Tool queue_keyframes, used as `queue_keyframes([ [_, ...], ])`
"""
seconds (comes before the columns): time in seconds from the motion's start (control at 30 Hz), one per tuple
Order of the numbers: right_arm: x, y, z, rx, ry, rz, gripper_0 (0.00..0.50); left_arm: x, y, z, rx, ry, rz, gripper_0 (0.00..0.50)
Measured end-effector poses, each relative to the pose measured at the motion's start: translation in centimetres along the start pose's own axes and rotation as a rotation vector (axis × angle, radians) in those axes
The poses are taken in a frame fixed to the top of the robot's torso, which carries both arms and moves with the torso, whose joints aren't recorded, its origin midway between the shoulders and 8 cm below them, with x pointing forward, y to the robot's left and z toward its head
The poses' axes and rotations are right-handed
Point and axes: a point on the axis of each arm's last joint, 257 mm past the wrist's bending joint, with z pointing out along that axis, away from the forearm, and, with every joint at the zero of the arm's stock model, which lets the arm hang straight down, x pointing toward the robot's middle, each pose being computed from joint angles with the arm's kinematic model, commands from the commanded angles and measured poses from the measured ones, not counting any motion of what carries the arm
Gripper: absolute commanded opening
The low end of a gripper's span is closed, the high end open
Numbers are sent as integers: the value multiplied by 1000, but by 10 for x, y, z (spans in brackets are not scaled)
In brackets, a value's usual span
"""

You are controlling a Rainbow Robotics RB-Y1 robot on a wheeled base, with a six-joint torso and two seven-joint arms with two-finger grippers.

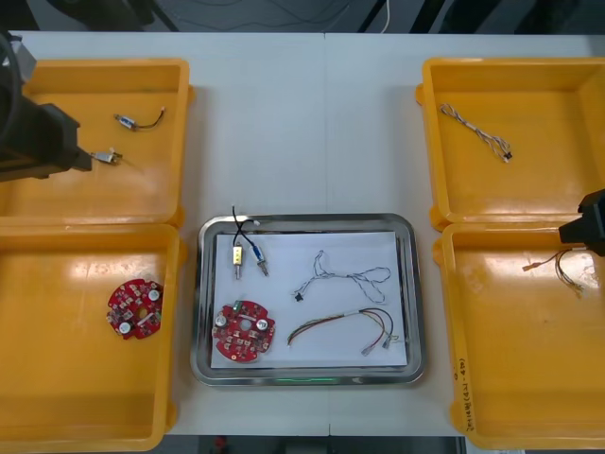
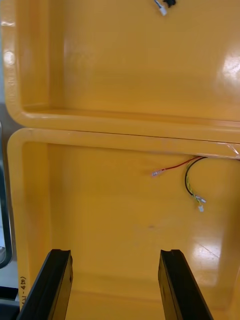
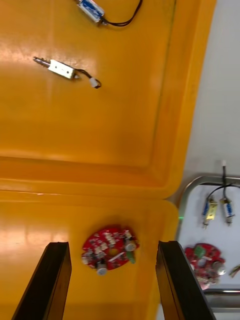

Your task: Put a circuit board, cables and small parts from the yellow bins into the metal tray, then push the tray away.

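The metal tray (image 1: 206, 284), white inside, holds a red circuit board (image 1: 244, 331), two small metal parts (image 1: 247, 256), a twisted cable (image 1: 342, 278) and a red and yellow cable (image 1: 344, 326). My left gripper (image 1: 59, 149) hangs over the far left bin (image 1: 95, 189). In the left wrist view this gripper (image 3: 111, 277) is open, with a second circuit board (image 3: 110, 247) below it in the near bin. My right gripper (image 1: 581, 230) hovers at the right edge. Seen from its wrist, it (image 2: 115, 282) is open above the near right bin (image 2: 100, 210), short of a red and yellow cable (image 2: 187, 175).
Two small metal parts (image 1: 139, 120) (image 1: 106, 156) lie in the far left bin. A twisted cable (image 1: 475, 130) lies in the far right bin (image 1: 567, 85). The near left bin (image 1: 57, 378) holds the second board (image 1: 135, 307). Bare table stretches beyond the tray.
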Motion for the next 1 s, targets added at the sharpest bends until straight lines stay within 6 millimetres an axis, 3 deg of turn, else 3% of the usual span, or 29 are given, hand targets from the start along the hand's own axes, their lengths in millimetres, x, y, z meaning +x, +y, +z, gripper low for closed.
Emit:
queue_keyframes([
  [0.23, 2, 43, 7, -33, 25, -151, 500, 6, 45, -4, -36, 0, 206, 500],
  [0.6, 13, 119, 21, -81, 92, -445, 500, 32, 96, -1, -77, 33, 96, 500],
  [0.83, 23, 152, 27, -93, 125, -589, 500, 44, 113, 0, -101, 43, 63, 500],
  [1.0, 32, 175, 29, -113, 136, -670, 500, 51, 111, 5, -101, 45, 58, 500],
])
